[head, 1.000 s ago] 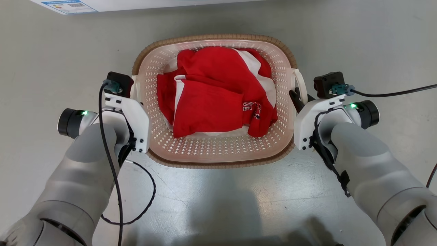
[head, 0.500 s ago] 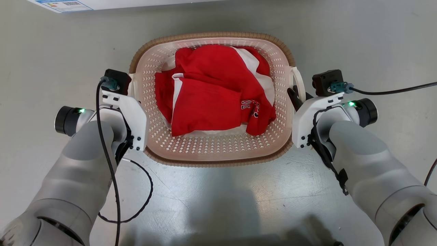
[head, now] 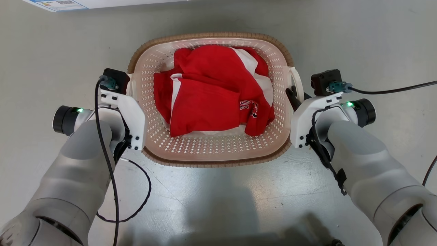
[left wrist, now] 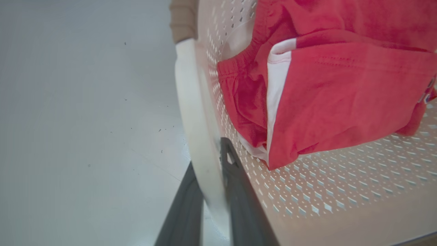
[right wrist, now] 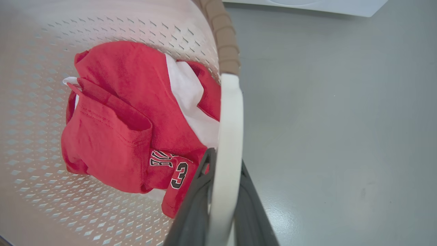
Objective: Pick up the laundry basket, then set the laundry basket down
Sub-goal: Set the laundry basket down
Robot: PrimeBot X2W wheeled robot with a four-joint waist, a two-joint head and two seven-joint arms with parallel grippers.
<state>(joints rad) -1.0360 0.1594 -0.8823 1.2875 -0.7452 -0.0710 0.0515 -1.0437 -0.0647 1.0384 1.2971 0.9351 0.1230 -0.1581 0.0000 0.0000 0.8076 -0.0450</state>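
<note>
The small cream-white perforated plastic laundry basket [head: 218, 152] with a brown woven-look rim hangs or rests between the two forearms over the smooth grey floor [head: 358, 37]. I cannot tell whether its base touches the floor. The left claw [left wrist: 209, 153] is pinched narrow on the white left loop handle [left wrist: 189, 95], one dark finger on each face of the strip. The right claw [right wrist: 225, 159] grips the white right loop handle [right wrist: 230, 109] the same way.

The main risk, as I judge it, is slip. Both strips are thin and smooth, so uneven motion of the arms could tilt the basket or twist a handle free. The crumpled red-and-white jersey [head: 211, 95] lies low inside and seems unlikely to spill.

A black cable [head: 392, 91] trails from the right wrist and a second black cable [head: 145, 191] loops beside the left forearm. Either could snag. A white appliance edge [head: 112, 3] lies beyond the basket, well apart.
</note>
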